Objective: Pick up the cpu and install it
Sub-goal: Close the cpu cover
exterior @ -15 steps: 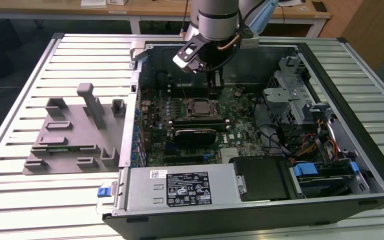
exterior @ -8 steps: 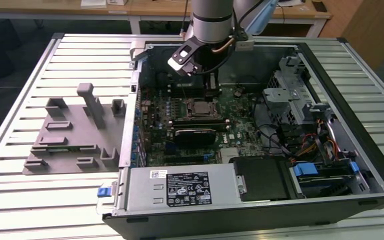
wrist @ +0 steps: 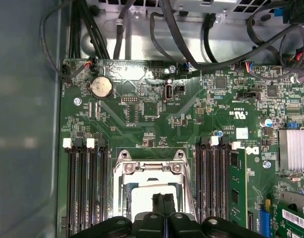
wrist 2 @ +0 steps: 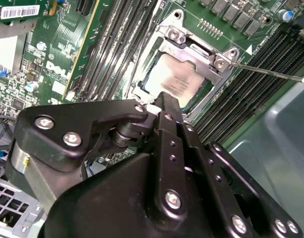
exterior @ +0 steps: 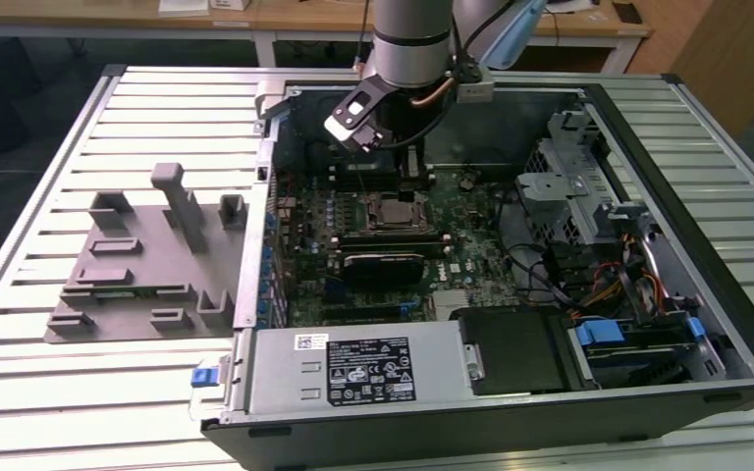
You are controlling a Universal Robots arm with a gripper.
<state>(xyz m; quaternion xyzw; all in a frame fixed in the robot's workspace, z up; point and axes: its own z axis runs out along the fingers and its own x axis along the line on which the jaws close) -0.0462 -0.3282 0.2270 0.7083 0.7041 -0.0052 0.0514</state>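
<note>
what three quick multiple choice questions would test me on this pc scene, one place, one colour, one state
1. The cpu lies: A in the motherboard socket; B on a grey tray; C on a cable.
2. The motherboard is: A blue; B green; C red.
3. The gripper is: A wide open; B shut on a cable; C shut, empty.
Answers: 1 A, the socket frames its metal top; 2 B, the board is green in both wrist views; 3 C, the fingertips meet with nothing between.
</note>
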